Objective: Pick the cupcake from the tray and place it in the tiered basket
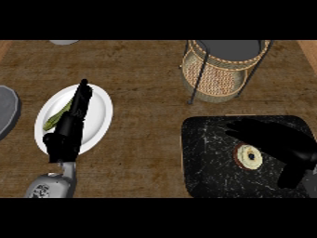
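Our right hand (290,143), fingers spread and empty, hangs over the tray (209,173), the cupcake (248,157) just left of its palm, our left hand (70,126) well apart.

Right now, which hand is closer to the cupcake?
Right. The right hand is over the black tray, just beside the cupcake. The left hand is far away, above the white plate.

cupcake (248,156): on black tray (209,172), 4 o'clock
right hand (284,142): fingers spread, just beside cupcake
tiered basket (219,76): 1 o'clock
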{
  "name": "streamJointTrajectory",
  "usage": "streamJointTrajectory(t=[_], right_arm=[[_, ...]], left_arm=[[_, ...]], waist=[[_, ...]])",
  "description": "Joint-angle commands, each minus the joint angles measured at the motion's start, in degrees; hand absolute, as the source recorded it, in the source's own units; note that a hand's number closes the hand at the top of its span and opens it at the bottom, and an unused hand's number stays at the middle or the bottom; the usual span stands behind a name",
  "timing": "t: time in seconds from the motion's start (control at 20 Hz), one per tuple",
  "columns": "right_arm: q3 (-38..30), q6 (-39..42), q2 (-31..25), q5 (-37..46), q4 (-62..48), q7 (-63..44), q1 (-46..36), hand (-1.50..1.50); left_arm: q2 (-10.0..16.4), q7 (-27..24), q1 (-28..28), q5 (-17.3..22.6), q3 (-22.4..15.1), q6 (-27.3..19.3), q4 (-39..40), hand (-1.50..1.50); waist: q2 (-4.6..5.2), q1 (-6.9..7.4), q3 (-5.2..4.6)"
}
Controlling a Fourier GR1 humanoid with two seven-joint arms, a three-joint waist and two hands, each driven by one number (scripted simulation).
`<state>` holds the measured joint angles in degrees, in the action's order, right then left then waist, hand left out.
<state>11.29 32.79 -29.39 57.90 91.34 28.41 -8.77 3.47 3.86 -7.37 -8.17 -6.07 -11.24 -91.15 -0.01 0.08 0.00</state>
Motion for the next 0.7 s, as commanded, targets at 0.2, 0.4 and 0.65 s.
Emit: streamJointTrajectory(t=[0.2,0.4,0.65], right_arm=[[-0.32,-0.31,1.45,1.49,-1.42,3.49,2.30,-1.50],[-2.92,-0.01,3.94,-0.26,-5.01,3.30,-0.51,-1.50],[-2.19,-9.57,7.02,2.88,-6.54,4.34,0.91,1.50]], left_arm=[[-1.96,-2.52,0.15,-0.74,-0.14,0.31,2.51,0.00],[-1.69,-1.73,0.01,-1.95,0.57,-0.43,2.01,0.00],[0.12,-2.84,-0.79,0.86,3.31,2.77,3.20,0.00]], waist=[[-0.01,-0.13,0.00],[0.01,0.02,0.01],[0.03,-0.01,0.01]])
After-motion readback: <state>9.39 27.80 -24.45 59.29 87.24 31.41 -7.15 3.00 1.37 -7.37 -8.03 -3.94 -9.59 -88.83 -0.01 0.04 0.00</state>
